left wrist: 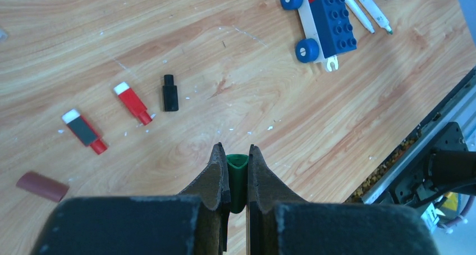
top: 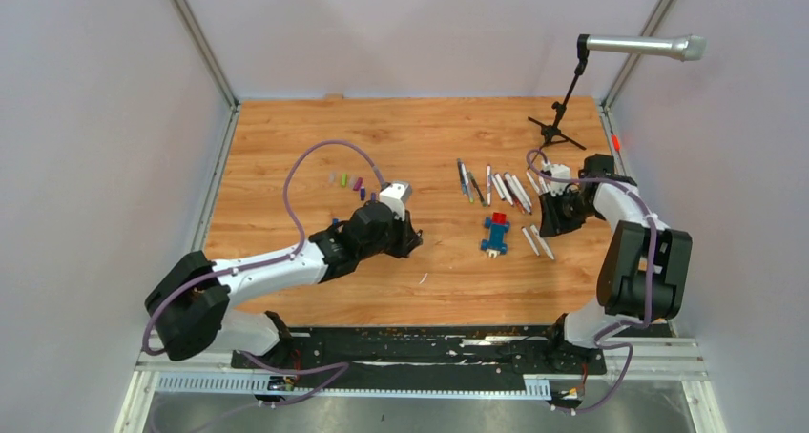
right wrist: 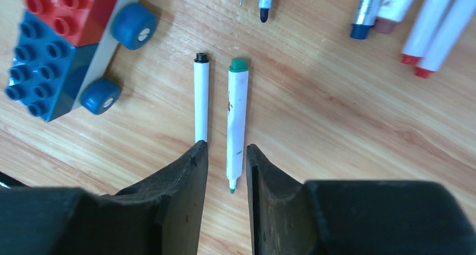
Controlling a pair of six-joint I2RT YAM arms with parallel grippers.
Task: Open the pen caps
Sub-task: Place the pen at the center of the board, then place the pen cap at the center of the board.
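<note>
My left gripper is shut on a green pen cap, held above the wood table. Below it lie loose pen caps: a black one, a red one, a black-and-red one and a brown one. More caps form a row at the left. My right gripper is open over an uncapped green-tipped pen lying flat on the table, its tip between the fingers and touching neither. A white pen with a black end lies beside it.
A blue-and-red block car sits left of the right gripper. Several more pens lie in a group behind it. A microphone stand is at the back right. The table's near edge has a black rail.
</note>
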